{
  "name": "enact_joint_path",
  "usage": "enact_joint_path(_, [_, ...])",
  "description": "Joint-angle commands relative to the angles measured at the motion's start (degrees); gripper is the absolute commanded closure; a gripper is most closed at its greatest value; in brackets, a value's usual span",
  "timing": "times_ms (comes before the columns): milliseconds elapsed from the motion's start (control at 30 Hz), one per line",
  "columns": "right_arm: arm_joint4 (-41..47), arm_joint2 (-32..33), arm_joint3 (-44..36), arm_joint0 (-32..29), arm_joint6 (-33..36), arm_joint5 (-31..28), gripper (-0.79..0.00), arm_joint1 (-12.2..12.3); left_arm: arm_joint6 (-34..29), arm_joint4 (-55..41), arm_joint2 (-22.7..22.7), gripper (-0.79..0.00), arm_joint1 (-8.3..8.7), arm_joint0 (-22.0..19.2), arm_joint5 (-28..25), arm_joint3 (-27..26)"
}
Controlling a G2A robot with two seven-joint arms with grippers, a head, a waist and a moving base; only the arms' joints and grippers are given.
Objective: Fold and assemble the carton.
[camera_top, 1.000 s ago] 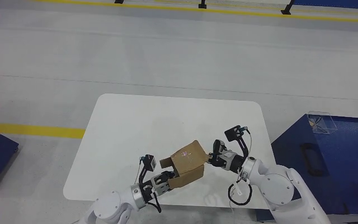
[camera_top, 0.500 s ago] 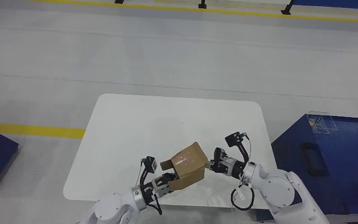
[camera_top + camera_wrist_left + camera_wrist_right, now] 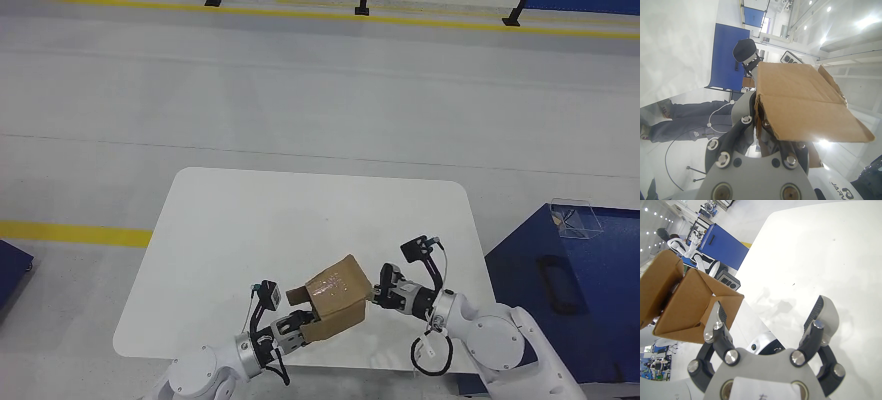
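Note:
A brown cardboard carton (image 3: 335, 293), partly folded with loose flaps, is held tilted above the near part of the white table (image 3: 250, 220). My left gripper (image 3: 290, 326) is shut on the carton's lower left flap; in the left wrist view the cardboard edge (image 3: 800, 106) runs between the fingers of that gripper (image 3: 757, 124). My right gripper (image 3: 384, 290) is open at the carton's right side. In the right wrist view one finger (image 3: 718, 313) lies against a corner flap of the carton (image 3: 687, 300), while the other finger (image 3: 822, 311) stands free over the table.
A blue cabinet (image 3: 560, 290) stands off the table's right edge, with a clear plastic box (image 3: 575, 218) on top. The table's far half (image 3: 320, 200) is bare white surface. Another robot (image 3: 702, 262) and a blue cabinet (image 3: 725, 247) stand beyond the table.
The carton and the left gripper have hardly moved, and the right gripper has come down slightly. The left gripper's hold on the flap is unchanged, and the right gripper stays open beside the carton.

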Motion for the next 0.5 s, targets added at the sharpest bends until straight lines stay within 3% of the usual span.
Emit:
enact_joint_path(0, [-0.3, -0.6, 0.0, 0.3, -0.2, 0.2, -0.785, -0.1, 0.0, 0.0, 0.0, 0.0, 0.0, 0.0, 0.0, 0.0])
enact_joint_path(300, [2.5, 3.0, 0.0, -0.3, -3.0, -0.7, -0.785, 0.1, 0.4, -0.2, -0.1, 0.0, -0.02, 0.0, -0.3, 0.0])
enact_joint_path(467, [9.5, 9.8, 0.3, -3.6, -11.6, -2.6, -0.785, 0.1, 0.6, -0.3, 0.0, 0.0, -0.05, -0.1, -0.3, 0.3])
